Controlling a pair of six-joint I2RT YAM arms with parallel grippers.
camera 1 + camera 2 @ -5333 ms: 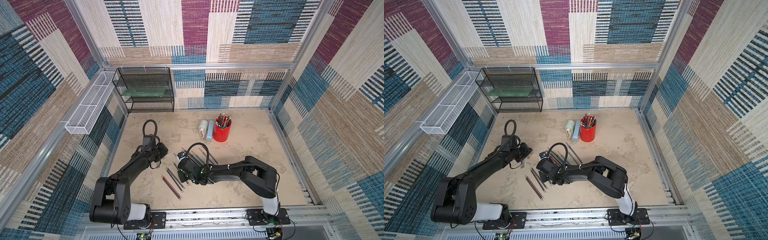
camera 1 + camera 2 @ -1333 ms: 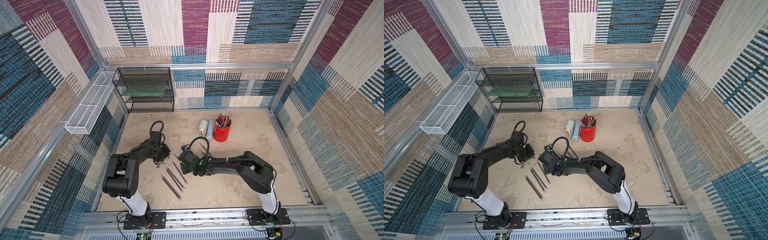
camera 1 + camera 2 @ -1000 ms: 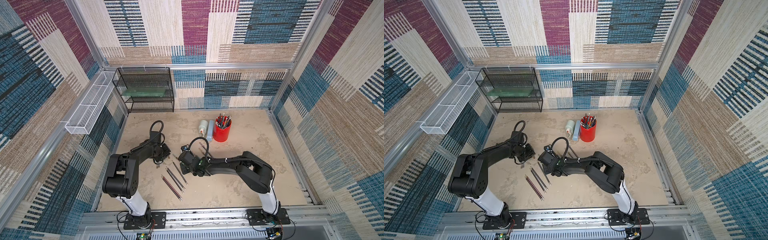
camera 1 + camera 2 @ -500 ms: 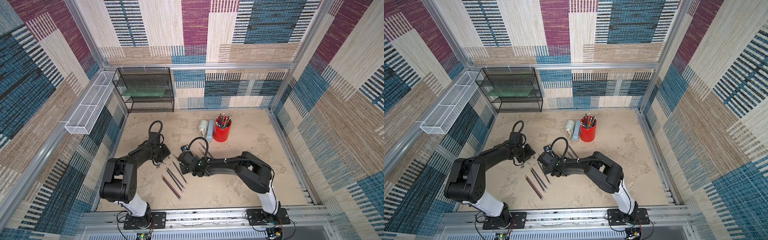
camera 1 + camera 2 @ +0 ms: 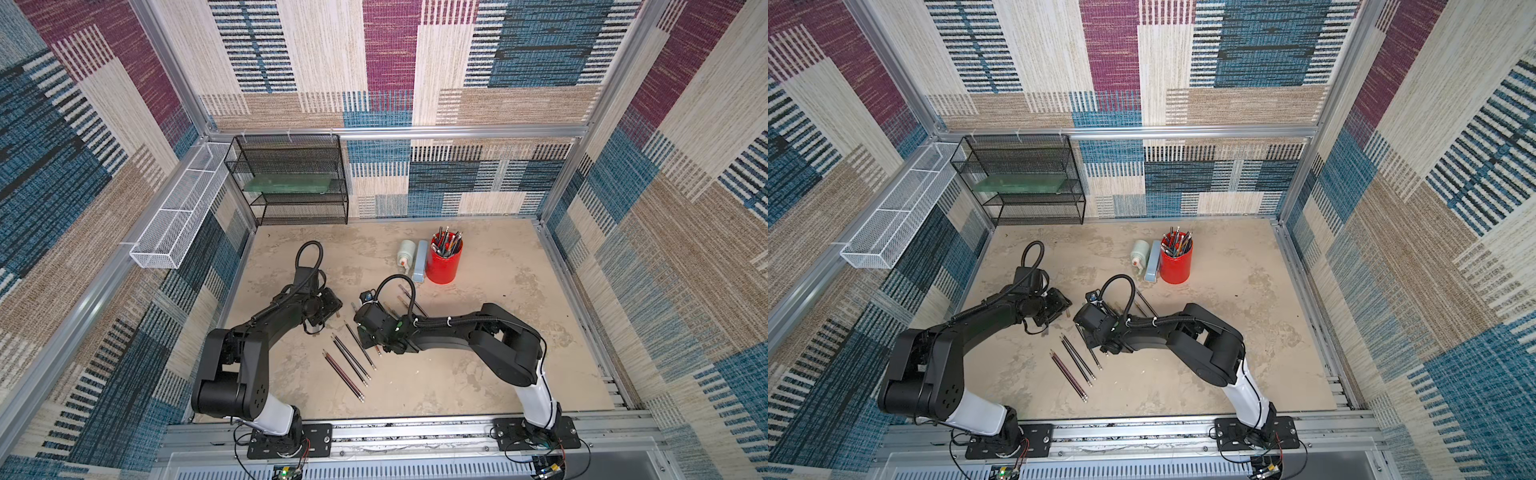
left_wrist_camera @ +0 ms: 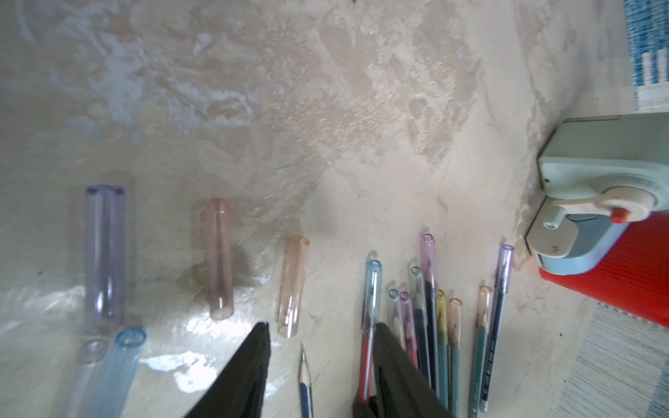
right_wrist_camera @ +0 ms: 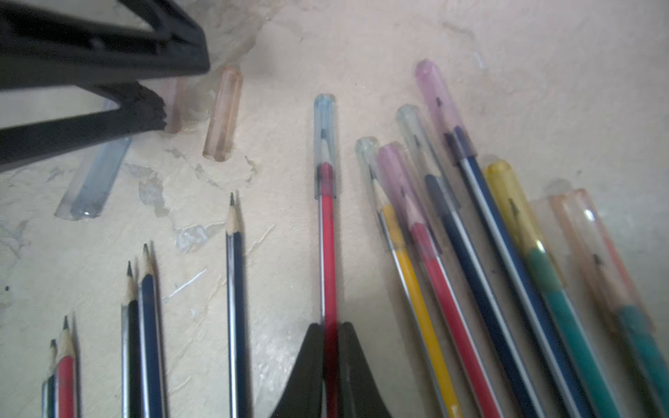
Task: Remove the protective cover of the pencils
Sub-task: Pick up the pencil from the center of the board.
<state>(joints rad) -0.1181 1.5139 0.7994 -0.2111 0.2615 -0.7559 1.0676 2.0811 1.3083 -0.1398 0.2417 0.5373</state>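
Note:
In the right wrist view my right gripper (image 7: 329, 327) is shut on the shaft of a red pencil (image 7: 327, 253) whose tip wears a clear blue cover (image 7: 324, 144). My left gripper (image 6: 324, 327) stands open to the left of that covered tip (image 6: 372, 289), one finger (image 6: 389, 347) beside it, with a bare blue pencil (image 6: 304, 372) between the jaws. Several capped pencils (image 7: 506, 235) lie alongside. Several bare pencils (image 5: 349, 365) lie nearer the front. Loose covers (image 6: 217, 260) lie on the table. Both top views show the grippers (image 5: 332, 305) (image 5: 1090, 338) close together.
A red cup (image 5: 445, 262) of pens stands at the back, with a pale sharpener (image 5: 406, 253) and a blue box (image 5: 420, 262) beside it. A black mesh rack (image 5: 291, 178) fills the back left corner. A white wire basket (image 5: 178, 224) hangs on the left wall.
My left gripper's jaws have spread apart near the loose covers. My right gripper has closed on the red pencil. Both arms have shifted a little.

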